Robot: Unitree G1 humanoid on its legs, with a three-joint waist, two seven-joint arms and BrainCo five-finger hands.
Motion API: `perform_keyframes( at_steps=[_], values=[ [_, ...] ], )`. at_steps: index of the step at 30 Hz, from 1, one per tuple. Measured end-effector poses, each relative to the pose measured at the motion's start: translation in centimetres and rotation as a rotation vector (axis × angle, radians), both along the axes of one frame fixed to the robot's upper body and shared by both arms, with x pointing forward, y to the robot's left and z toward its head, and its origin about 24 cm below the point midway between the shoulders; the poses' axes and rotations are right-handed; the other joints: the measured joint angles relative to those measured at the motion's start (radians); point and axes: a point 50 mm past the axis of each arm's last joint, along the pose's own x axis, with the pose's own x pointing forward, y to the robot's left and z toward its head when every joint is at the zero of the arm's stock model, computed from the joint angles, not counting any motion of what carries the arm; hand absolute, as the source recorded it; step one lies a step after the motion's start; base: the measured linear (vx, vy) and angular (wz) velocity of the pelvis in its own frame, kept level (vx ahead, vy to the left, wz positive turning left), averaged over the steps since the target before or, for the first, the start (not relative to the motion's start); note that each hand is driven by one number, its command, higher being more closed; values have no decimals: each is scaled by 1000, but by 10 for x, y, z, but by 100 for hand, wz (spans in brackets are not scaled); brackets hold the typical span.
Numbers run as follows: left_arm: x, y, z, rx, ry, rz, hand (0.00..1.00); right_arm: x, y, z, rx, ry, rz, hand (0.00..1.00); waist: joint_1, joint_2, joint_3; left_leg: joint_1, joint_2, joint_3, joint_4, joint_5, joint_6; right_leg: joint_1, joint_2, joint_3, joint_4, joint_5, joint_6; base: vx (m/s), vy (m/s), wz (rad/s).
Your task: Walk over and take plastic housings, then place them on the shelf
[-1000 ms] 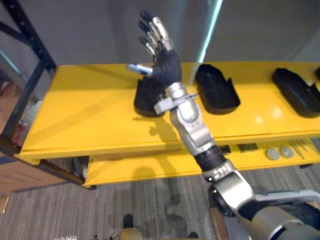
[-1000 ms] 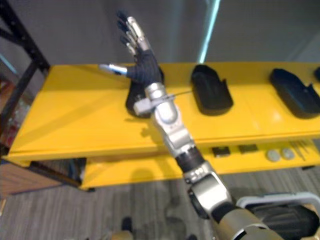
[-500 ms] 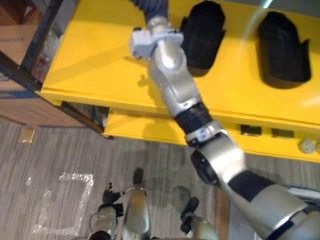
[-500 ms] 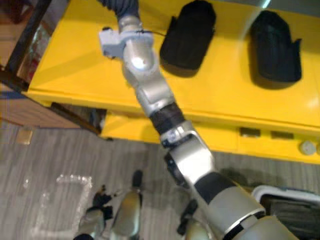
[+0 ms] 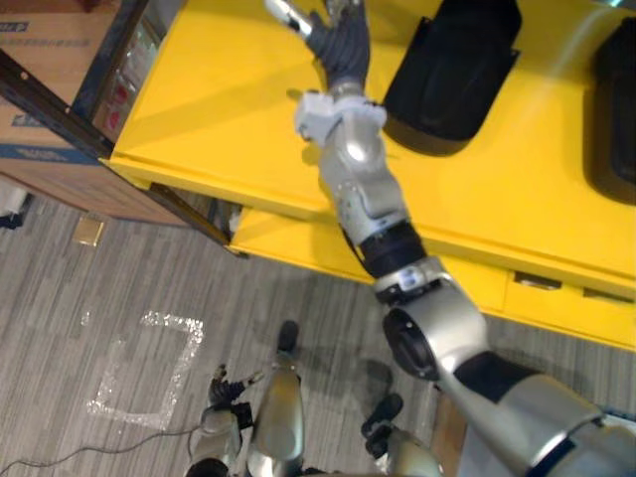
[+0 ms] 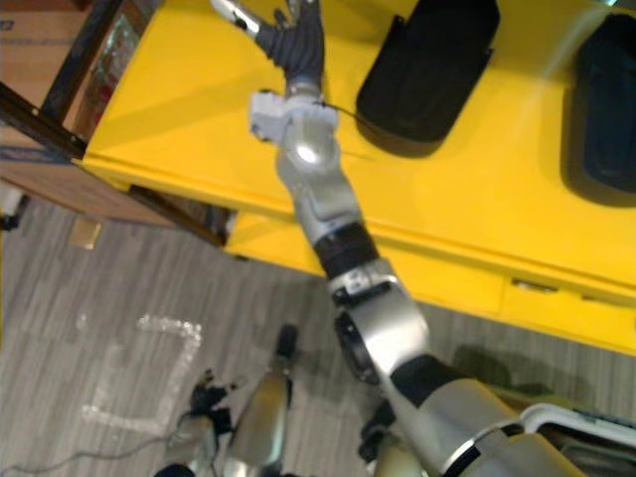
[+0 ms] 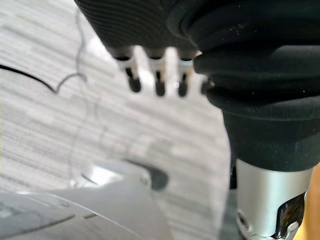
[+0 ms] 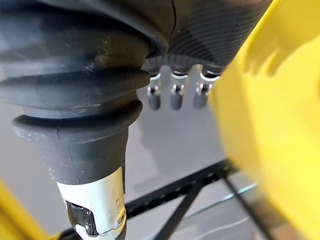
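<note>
Right hand (image 5: 338,40): raised over the far part of the yellow shelf at the end of the outstretched right arm. The thumb sticks out to the left and the fingers (image 8: 172,95) are straight in the right wrist view. It is released and empty.
Left hand (image 7: 159,82): low at the robot's side over the floor, with fingers hanging loose and nothing in them.
Nearest plastic housing (image 5: 452,70): black, lying on the shelf top just right of the right hand and wrist, with no finger on it.
Second plastic housing (image 5: 618,109): black, farther right on the same top, cut by the view's right edge and well apart from the hand.
Shelf top (image 5: 219,89): glossy yellow and bare to the left of the hand. Its near edge runs slantwise across the head views.
Lower tier (image 5: 288,248): yellow, below the top and nearer. Two small dark things at its right end are too small to tell.
Frame (image 5: 70,99): a black metal post and brace at the shelf's left end.
Cardboard box (image 5: 45,35): brown, left of the frame.
Floor (image 5: 119,288): grey striped carpet.
Tape square (image 5: 184,370): a pale outline on the floor, near and left.
Tan piece (image 5: 87,231): small, on the floor by the foot of the frame.
Wall (image 8: 170,140): plain grey, behind the shelf.
</note>
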Motion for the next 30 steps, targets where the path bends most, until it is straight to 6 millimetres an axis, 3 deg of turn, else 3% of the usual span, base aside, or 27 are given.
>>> perform_keyframes(
  at_steps=[10, 21, 30],
  values=[
    [4, -7, 1, -35, -12, 25, 0, 0, 0, -24, -108, 22, -68, 0, -3, 1, 0, 14, 3, 9, -13, 3, -4, 1, 2, 6, -4, -1, -1, 2, 3, -1],
    [5, -10, 1, -32, -9, 12, 0, 4, -9, -29, -81, 64, -140, 0, -4, 0, -1, 22, 4, 29, -26, 8, -12, -10, 6, 29, -11, 4, 3, 4, 7, -4],
    [9, -17, 2, -8, -4, -51, 0, 10, -14, -40, -95, 123, -179, 0, -22, 7, -6, 41, 6, 32, -29, 10, -16, 12, 10, 32, -23, 5, 3, 6, 5, -1]
  ],
)
